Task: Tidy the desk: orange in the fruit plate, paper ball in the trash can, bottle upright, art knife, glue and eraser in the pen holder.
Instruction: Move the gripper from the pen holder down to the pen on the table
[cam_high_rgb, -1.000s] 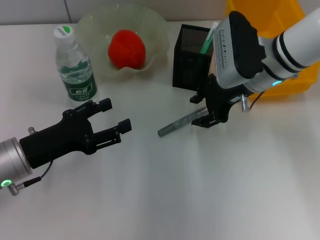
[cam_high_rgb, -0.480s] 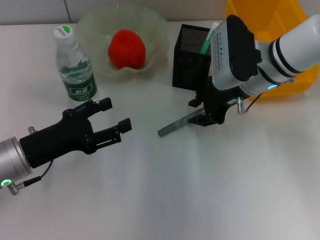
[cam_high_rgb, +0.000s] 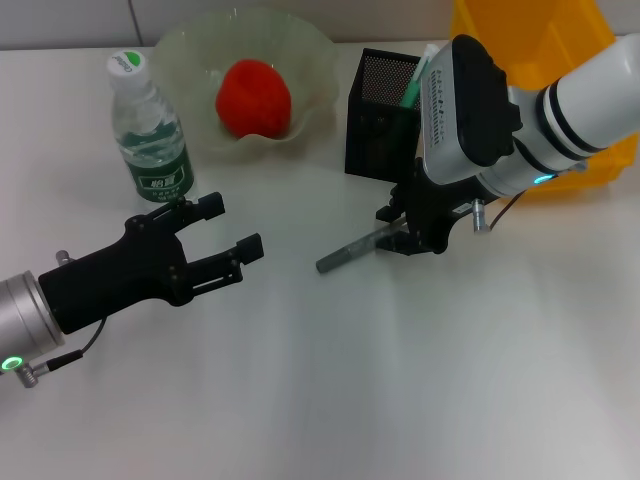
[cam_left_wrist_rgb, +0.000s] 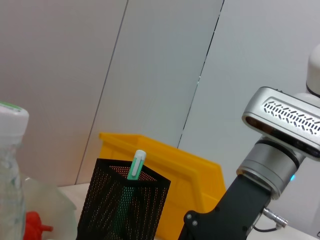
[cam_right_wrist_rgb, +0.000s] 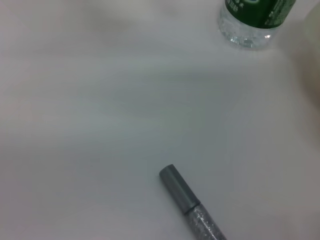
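A grey art knife (cam_high_rgb: 352, 250) lies flat on the white desk; the right wrist view shows its capped end (cam_right_wrist_rgb: 186, 197). My right gripper (cam_high_rgb: 396, 224) is low over the knife's far end, with its fingers closed on it. The left gripper (cam_high_rgb: 222, 238) hovers open and empty, left of the knife. The red-orange fruit (cam_high_rgb: 254, 95) sits in the glass fruit plate (cam_high_rgb: 190, 48). The bottle (cam_high_rgb: 150, 135) stands upright. A green-and-white stick (cam_high_rgb: 415, 85) stands in the black mesh pen holder (cam_high_rgb: 378, 105). Paper ball and eraser are out of view.
A yellow bin (cam_high_rgb: 530, 40) stands behind the right arm, at the back right. In the left wrist view it (cam_left_wrist_rgb: 185, 175) rises behind the pen holder (cam_left_wrist_rgb: 125, 205). Bare white desk extends toward the front.
My right gripper has stayed about where it was over the knife's end. The knife and the left arm have stayed where they were.
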